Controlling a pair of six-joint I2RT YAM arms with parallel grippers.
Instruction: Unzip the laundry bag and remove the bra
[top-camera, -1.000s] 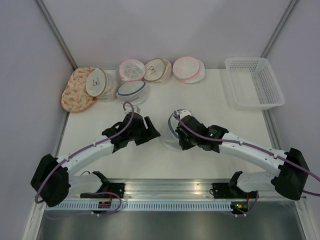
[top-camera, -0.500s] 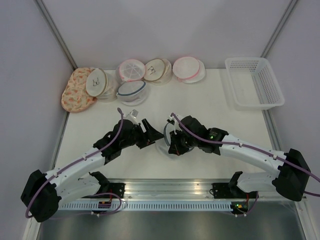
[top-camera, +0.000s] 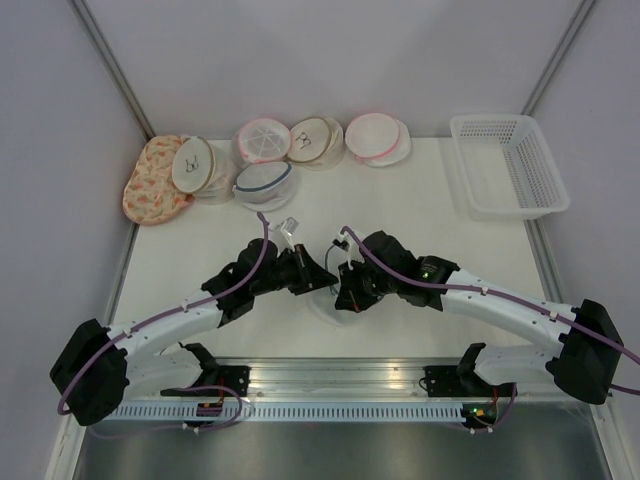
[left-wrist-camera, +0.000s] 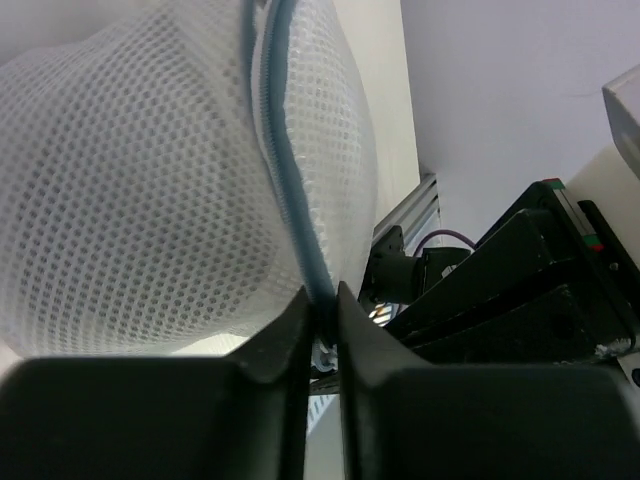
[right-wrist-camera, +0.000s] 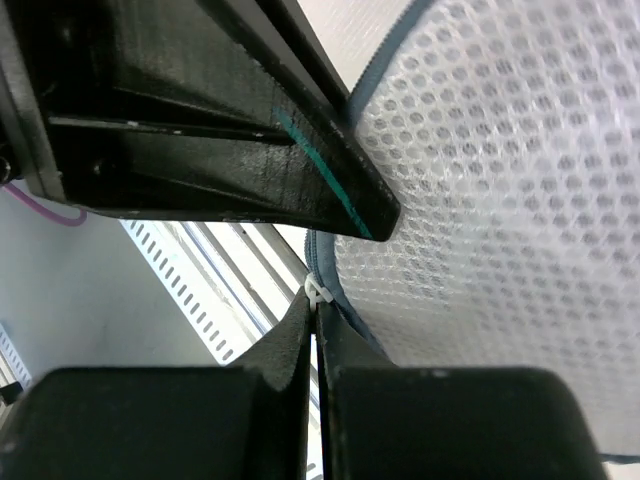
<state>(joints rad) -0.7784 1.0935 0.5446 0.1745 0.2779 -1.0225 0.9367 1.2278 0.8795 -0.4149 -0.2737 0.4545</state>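
The round white mesh laundry bag (left-wrist-camera: 150, 200) with its grey-blue zipper rim (left-wrist-camera: 290, 200) sits between the two arms, over the near middle of the white counter (top-camera: 420, 210). Whether its underside touches the counter cannot be told.

The left end effector (left-wrist-camera: 320, 300) has its fingers pressed together on the zipper rim, which rises from the pinch and curves over the dome. The right end effector (right-wrist-camera: 312, 310) comes in from the opposite side, its fingers shut tight on a small white pull tab (right-wrist-camera: 316, 291) at the rim. The black body of the left end effector lies just beside it.

What matters for the coming move is that both pinches fall on the same stretch of rim, close together, with the zipper line curving away from them around the bag. The left pinch probably serves as the anchor. The right arm, which has the tab, is then the one to draw it along the rim's curve and away from the left fingers.

Nothing black shows through the mesh in either wrist view, so there is presumably no black bra inside. The zipper looks closed where it can be seen.
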